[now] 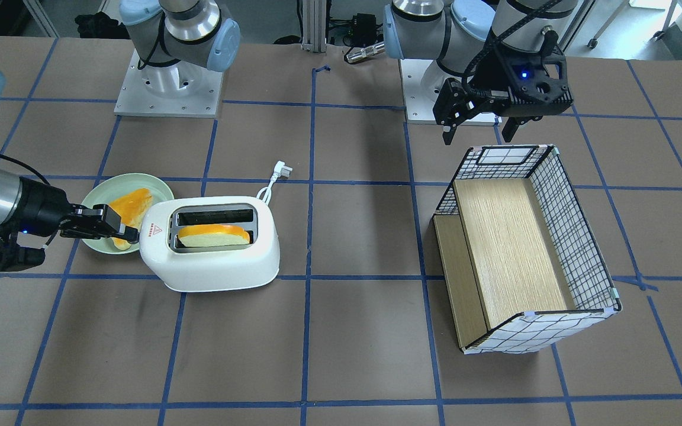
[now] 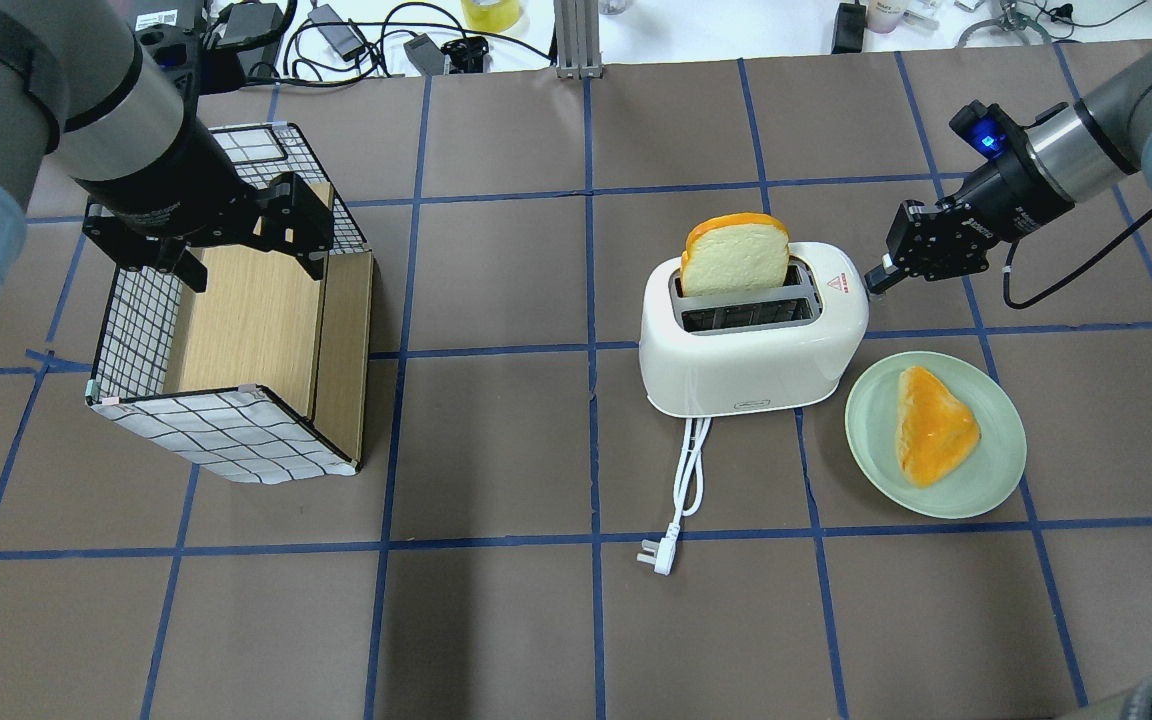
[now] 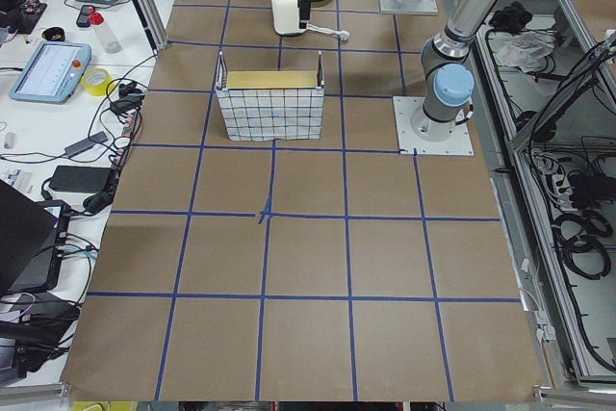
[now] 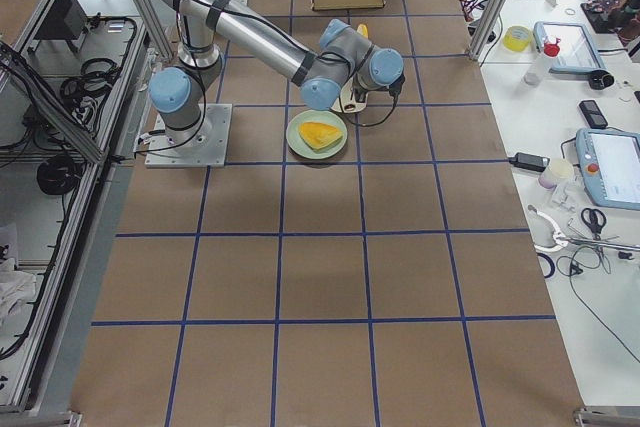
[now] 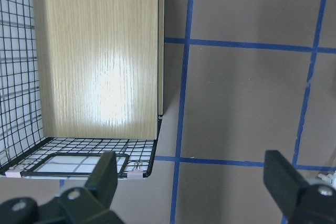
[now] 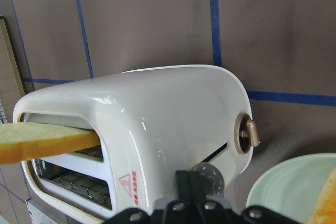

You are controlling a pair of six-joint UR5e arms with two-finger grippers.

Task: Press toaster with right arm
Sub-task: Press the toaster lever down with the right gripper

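The white toaster (image 1: pixel 211 260) (image 2: pixel 751 350) stands mid-table with a bread slice (image 2: pixel 736 255) upright in its far slot. My right gripper (image 2: pixel 876 278) (image 1: pixel 131 235) is shut and empty. Its tips are at the toaster's end face beside the red triangle sticker. In the right wrist view the closed fingers (image 6: pixel 190 182) sit against a round lever knob (image 6: pixel 208 178) on the toaster (image 6: pixel 168 108), left of the gold dial (image 6: pixel 245 134). My left gripper (image 2: pixel 248 266) (image 5: pixel 194 177) is open and empty above the wire basket (image 2: pixel 226 440).
A pale green plate (image 2: pixel 996 470) with a toast slice (image 2: pixel 936 425) lies just right of the toaster, below my right gripper. The white cord (image 2: pixel 686 480) and plug (image 2: pixel 661 555) trail toward the robot. The wire basket (image 1: pixel 578 236) with a wooden floor stands on the left side.
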